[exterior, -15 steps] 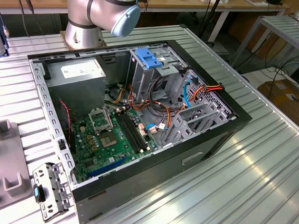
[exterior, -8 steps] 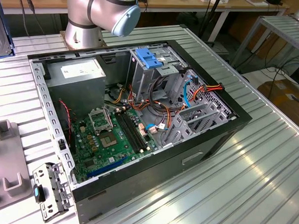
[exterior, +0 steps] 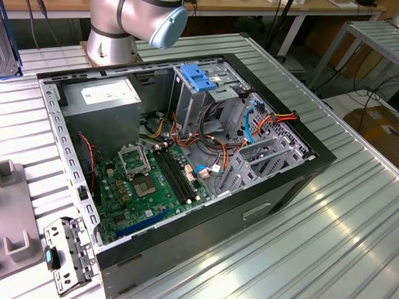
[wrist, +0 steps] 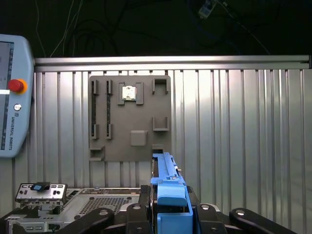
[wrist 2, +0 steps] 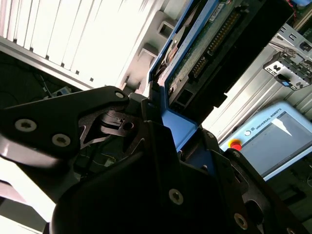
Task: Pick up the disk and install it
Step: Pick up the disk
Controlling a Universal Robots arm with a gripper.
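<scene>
Held thing: flat rectangular metal disk (wrist 2: 214, 34) framed by blue plastic carrier rails, lifted clear of the desk and gripped at one short end; green circuit-board face and connector row turned toward the second wrist view.
Gripper: black two-fingered gripper (wrist: 169, 207), clamped on the blue rail end of the disk, one finger against each broad side, as seen in both wrist views.
Long axis: straight out from the gripper and away from the wrist, with the free end well past the fingertips; edge-on in the first wrist view, a narrow blue strip.
Beyond the free end: ribbed aluminium desk (wrist: 234, 122) carrying a grey slotted fixture plate (wrist: 129, 117); disk and plate judged to be apart, not touching.
Install site: open black computer case (exterior: 182, 238) lying on its side on the desk; inside, a grey metal drive cage topped by a light-blue plastic bracket (exterior: 198, 78), at the end of the case nearest the arm's grey base (exterior: 111, 40).
Case from gripper: a perforated grey corner of what looks like the case sits close beside the gripper in the first wrist view, off to one side of the disk's axis, not in line with it.
Progress: pick-up judged complete; disk not yet in the case.
Bystander: pale teach pendant (wrist: 12, 97) with a red button, lying beside the fixture plate.
</scene>
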